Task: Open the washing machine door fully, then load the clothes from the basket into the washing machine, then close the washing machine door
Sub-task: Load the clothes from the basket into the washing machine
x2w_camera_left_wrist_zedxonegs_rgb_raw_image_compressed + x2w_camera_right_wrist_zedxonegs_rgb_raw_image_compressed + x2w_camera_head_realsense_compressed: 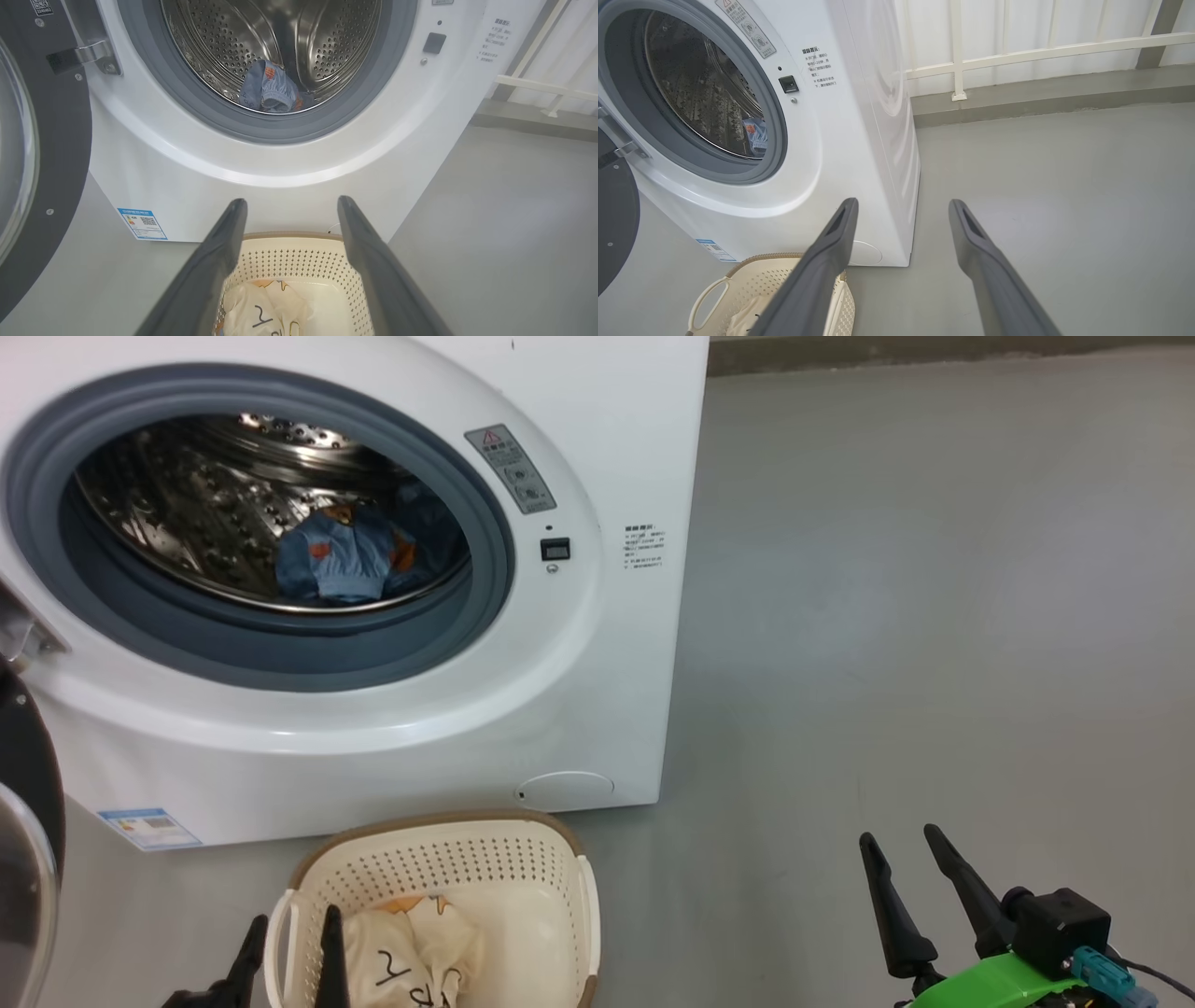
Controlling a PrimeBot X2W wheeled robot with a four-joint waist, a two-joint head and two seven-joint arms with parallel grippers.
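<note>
Inside washing machine (pixel 607 429), blue garment (pixel 336 560), on floor (pixel 887 616), basket (pixel 448 873) with cream garment (pixel 411 952), door (pixel 60 140) wide open, left tool (pixel 292 915) and right tool (pixel 901 835) spread.

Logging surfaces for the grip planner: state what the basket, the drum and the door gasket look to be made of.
Basket: probably moulded plastic, cream, smooth with a slight sheen; regular small holes in its wall, brown woven-look rim.
Drum: polished metal, likely stainless steel; mirror-like reflections and rows of small holes.
Gasket: likely rubber, grey-blue, matte; it shows no glare beside the glossy white front.
</note>
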